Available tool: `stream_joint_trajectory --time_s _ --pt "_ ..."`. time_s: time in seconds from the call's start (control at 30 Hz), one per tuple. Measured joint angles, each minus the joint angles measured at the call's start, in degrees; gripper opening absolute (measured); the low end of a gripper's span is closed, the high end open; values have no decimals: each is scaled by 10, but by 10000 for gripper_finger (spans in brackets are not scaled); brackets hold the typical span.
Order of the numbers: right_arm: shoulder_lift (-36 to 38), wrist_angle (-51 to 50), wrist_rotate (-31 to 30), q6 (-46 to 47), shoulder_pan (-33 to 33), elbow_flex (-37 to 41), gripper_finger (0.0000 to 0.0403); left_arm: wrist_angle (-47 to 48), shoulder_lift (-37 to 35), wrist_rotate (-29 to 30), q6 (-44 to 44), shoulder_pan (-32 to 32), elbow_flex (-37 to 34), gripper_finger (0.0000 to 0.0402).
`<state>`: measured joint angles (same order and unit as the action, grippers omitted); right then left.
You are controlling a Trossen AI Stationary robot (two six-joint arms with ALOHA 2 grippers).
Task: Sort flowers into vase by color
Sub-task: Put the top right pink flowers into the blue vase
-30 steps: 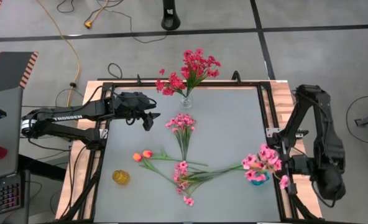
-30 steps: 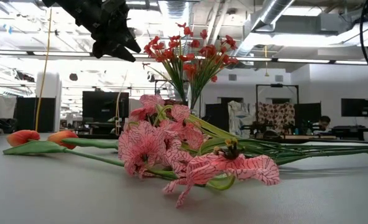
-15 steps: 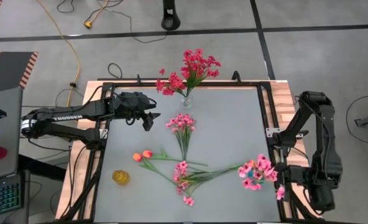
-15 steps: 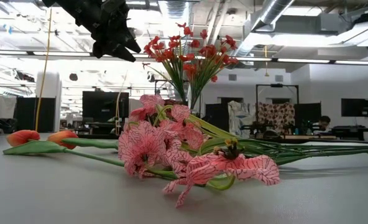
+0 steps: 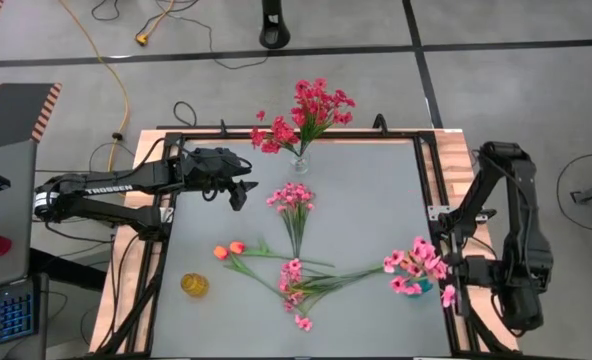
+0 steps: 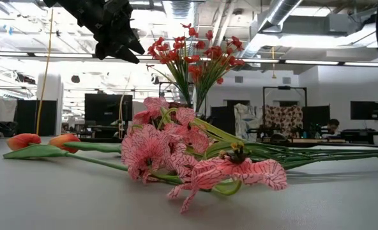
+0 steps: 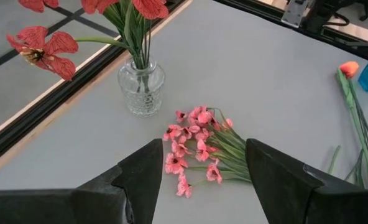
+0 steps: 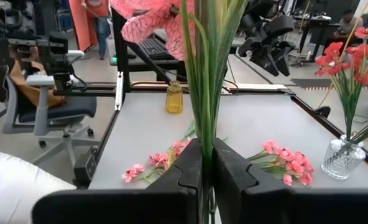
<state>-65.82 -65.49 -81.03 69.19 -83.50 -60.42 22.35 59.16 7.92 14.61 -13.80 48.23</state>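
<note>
Deep red flowers [image 5: 311, 108] stand with their stems in a glass vase [image 5: 300, 162] at the table's far edge. A small pink bunch [image 5: 293, 198] lies in front of it. Two orange tulips [image 5: 228, 249] and a pink spray [image 5: 294, 284] lie flat at mid table, their green stems crossing. My left gripper [image 5: 244, 190] hovers open, left of the small pink bunch [image 7: 196, 140]. At the table's right edge my right gripper [image 8: 204, 155] is shut on a pink spray [image 5: 416, 266], which hangs over a blue vase [image 5: 423, 288]. My right gripper pinches several green stems [image 8: 203, 134] of the pink spray between its two fingers. The fingers come about level from the table's right side and lie across the stems. The stems stand upright with the blossoms [image 8: 151, 17] above the fingers. The gripper hides their lower ends.
A small yellow vase [image 5: 194, 285] stands near the table's front left corner. Bare table top lies between the small pink bunch and the right edge. A black frame rail [image 5: 431, 180] runs along the table's sides.
The pink spray in my right gripper has swayed a little over the blue vase, dipping toward the table's near edge and coming back. The flowers on the table lie as before.
</note>
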Motion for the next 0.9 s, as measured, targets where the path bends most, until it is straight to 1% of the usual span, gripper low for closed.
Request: stream_joint_trajectory --time_s 0.13,0.37,0.9 --pt "13 0 5 0 0 0 55 0 0 0 0 0 0 215" --pt "26 -1 37 -2 0 0 55 0 0 0 0 0 0 215" --pt "26 -1 48 -2 0 0 56 0 0 0 0 0 0 215"
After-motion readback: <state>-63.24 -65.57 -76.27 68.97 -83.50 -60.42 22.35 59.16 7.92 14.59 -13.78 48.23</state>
